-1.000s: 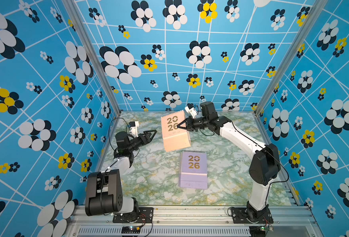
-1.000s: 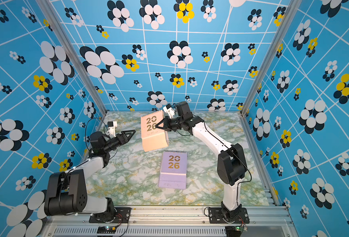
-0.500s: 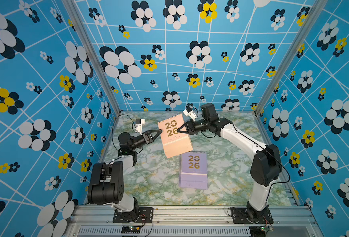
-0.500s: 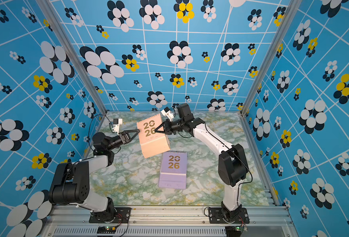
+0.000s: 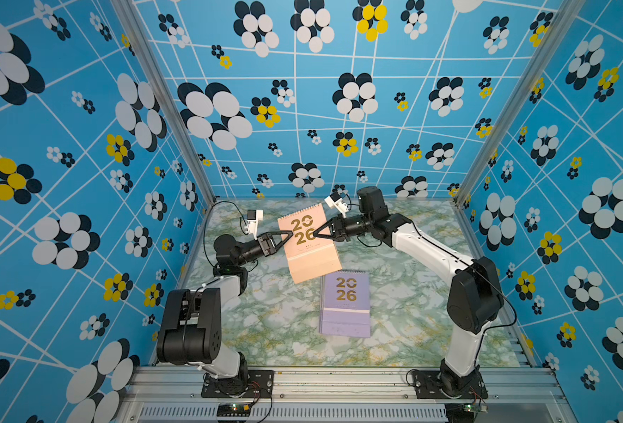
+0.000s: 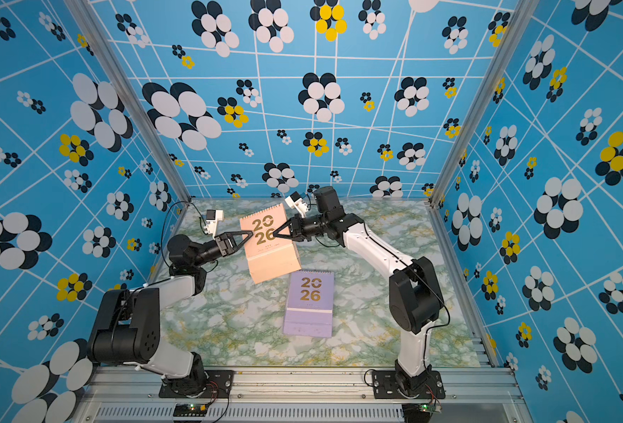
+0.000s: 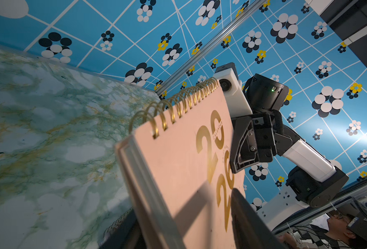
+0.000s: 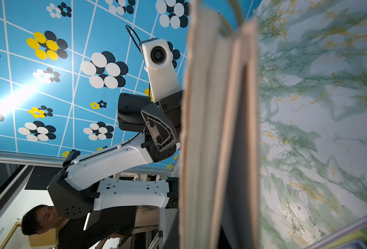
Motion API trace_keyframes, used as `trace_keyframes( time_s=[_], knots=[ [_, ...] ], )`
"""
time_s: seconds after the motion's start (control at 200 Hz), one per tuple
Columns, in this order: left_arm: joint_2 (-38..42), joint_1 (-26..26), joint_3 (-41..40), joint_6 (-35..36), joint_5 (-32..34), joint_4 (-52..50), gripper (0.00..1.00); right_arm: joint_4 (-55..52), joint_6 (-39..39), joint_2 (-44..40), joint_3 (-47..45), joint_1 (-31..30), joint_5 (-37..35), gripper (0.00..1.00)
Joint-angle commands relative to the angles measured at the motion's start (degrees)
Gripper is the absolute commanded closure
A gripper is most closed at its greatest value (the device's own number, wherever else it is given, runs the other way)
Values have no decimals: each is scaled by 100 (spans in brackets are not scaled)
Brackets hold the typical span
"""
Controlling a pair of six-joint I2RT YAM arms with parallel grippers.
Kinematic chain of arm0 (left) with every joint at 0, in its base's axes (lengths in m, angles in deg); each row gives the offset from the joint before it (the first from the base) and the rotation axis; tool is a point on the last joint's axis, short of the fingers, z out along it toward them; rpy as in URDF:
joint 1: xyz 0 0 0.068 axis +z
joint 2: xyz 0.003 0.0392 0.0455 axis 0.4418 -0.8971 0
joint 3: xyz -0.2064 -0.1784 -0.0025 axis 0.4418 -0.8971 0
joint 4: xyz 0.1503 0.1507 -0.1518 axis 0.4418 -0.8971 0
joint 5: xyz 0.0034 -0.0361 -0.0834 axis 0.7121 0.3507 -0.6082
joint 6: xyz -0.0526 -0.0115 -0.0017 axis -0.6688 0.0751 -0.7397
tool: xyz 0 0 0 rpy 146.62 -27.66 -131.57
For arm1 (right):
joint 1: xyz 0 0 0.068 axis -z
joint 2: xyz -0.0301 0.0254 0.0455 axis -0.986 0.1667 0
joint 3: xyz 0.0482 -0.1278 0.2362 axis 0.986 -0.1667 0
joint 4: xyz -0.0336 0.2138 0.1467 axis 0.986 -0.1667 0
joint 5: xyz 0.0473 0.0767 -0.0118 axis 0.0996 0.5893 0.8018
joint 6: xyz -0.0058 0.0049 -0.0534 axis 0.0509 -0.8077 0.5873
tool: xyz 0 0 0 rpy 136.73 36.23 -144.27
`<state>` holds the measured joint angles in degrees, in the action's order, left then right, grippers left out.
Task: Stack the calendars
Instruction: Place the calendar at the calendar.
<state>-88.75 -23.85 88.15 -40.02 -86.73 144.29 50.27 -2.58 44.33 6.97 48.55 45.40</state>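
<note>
A peach-pink calendar (image 5: 310, 252) (image 6: 271, 252) hangs tilted above the back of the table, cover facing up. My right gripper (image 5: 316, 232) (image 6: 276, 232) is shut on its right edge. In the right wrist view one finger sits between the calendar's (image 8: 210, 129) layers. My left gripper (image 5: 287, 234) (image 6: 249, 234) is open, jaws straddling the left edge. In the left wrist view one finger hovers just off the cover (image 7: 189, 161), the other behind. A lavender calendar (image 5: 345, 304) (image 6: 309, 307) lies flat mid-table, topping a pile (image 8: 350, 235) with lavender and yellow-green edges.
The marble-patterned table (image 5: 266, 322) is enclosed by blue flowered walls (image 5: 82, 183) at the left, back and right. Both arm bases stand on the metal rail (image 5: 339, 381) at the front. A person (image 8: 48, 220) shows outside the enclosure in the right wrist view.
The right arm carried the peach calendar left and tilted it. My left gripper reached in from the left, its jaws came round the calendar's left edge and narrowed.
</note>
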Motion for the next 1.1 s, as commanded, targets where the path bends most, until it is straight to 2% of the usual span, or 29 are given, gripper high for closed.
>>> trace_keyframes(
  time_s=[0.0, 0.265, 0.295, 0.665, 0.72, 0.78, 0.945, 1.094],
  knots=[
    [-4, -59, 166, -9, -196, 193, 47, 400, -56, -165, -11, -28, 130, 100],
    [39, -92, 208, -10, -273, 121, 56, 454, -22, -25, -5, -26, 83, 100],
    [48, -96, 212, -5, -273, 104, 61, 401, 14, -22, -5, -30, 59, 100],
    [56, -118, 297, 17, -293, -45, 77, 155, 233, -36, -8, -38, -168, 100],
    [73, -123, 310, 13, -298, -68, 84, 80, 280, -43, -7, -40, -212, 100],
    [85, -123, 315, 30, -294, -117, 100, -41, 376, -56, -3, -51, -280, 100],
    [206, -132, 341, 173, -284, -404, 100, -566, 783, -204, 39, -66, -655, 100],
    [323, -132, 426, 183, -328, -643, 100, -1181, 1200, -505, 41, -61, -1295, 81]
  ],
)
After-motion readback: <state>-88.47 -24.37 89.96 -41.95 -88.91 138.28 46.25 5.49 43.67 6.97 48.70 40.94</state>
